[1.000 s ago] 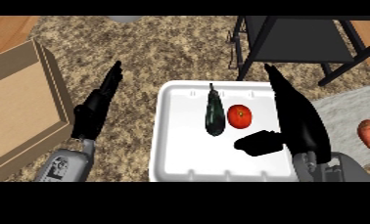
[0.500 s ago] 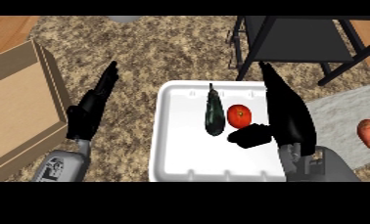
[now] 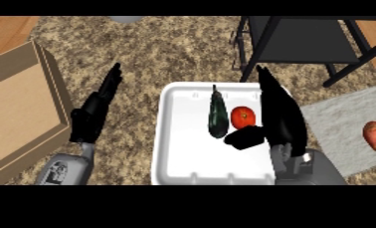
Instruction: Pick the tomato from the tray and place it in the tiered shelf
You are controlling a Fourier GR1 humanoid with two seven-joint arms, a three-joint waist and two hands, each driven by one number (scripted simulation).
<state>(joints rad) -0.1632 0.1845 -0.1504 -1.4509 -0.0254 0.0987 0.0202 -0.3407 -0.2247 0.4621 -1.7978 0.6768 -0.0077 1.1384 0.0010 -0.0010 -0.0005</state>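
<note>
The tomato (image 3: 243, 116) sits in the white tray (image 3: 183, 157), toward its two o'clock corner, just beside a dark eggplant (image 3: 217, 115) lying lengthwise at the tomato's nine o'clock. The right hand (image 3: 283, 117) stands at the tomato's three o'clock, fingers straight and pointing to twelve, thumb spread out under the tomato at six; it holds nothing yet. To grasp well, I judge the hand should slide in toward nine until the palm meets the fruit, then curl fingers over the far side without nudging the eggplant. The tiered shelf (image 3: 308, 43) waits at twelve to one o'clock of the tray, a dark frame with flat grey boards. The tomato looks smooth, round and glossy; the tray is a shallow, ridged, rounded rectangle on a speckled stone counter (image 3: 169, 57). The left hand (image 3: 95, 110) rests open at nine o'clock, fingers up
</note>
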